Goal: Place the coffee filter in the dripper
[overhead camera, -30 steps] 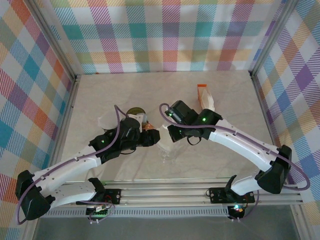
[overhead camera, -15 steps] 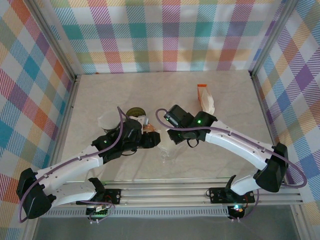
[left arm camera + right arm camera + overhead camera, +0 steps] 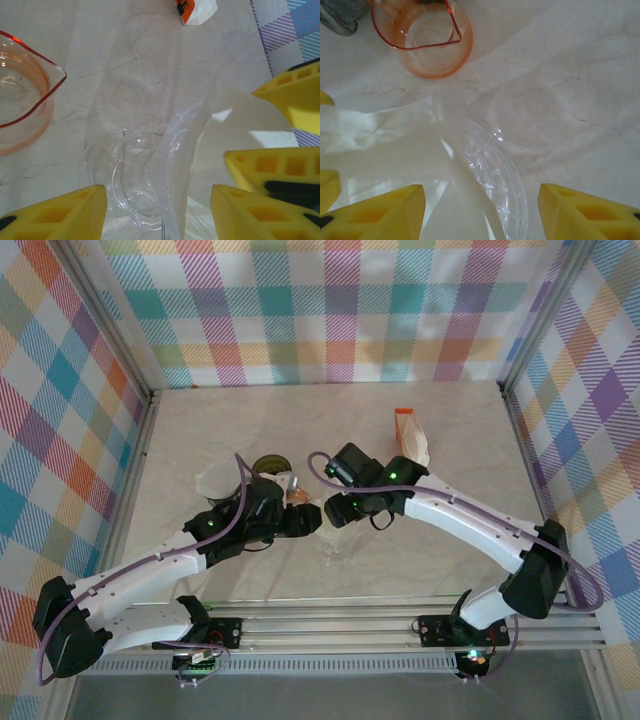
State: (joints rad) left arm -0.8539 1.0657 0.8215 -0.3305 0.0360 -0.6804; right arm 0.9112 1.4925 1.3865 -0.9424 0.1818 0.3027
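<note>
Rail: a metal rail [image 3: 330,625] runs along the near edge of the table [image 3: 190,430], with both arm bases bolted to it.
Dripper: the clear glass dripper [image 3: 131,186] stands on the marble-look top just past the rail, roughly midway between the two arms.
Left gripper: the left gripper [image 3: 158,200] reaches in from the left at the dripper. Its jaws are spread wide, with the dripper's near side lying between the yellow pads. I cannot tell whether either pad touches the glass.
Right gripper: the right gripper [image 3: 481,200] comes in from the right, facing the left one closely over the dripper. Its jaws are also set wide. In the left wrist view its two yellow fingers [image 3: 286,95] sit above and below the paper, apart from each other. I cannot tell whether they touch it.
Coffee filter: the white coffee filter [image 3: 242,127] stands on edge over the dripper's right side. Its lower corner dips toward the glass and the rest runs back between the right gripper's fingers. It is not seated flat inside the cone.
Pitcher: an orange-rimmed glass pitcher [image 3: 426,41] sits just beyond the dripper, apart from it.
Tin: a dark round tin [image 3: 270,464] lies behind the pitcher.
Packet: an orange and white packet [image 3: 411,438] lies farther back on the right.
Walls: checked cloth walls [image 3: 330,310] close the far side.
</note>
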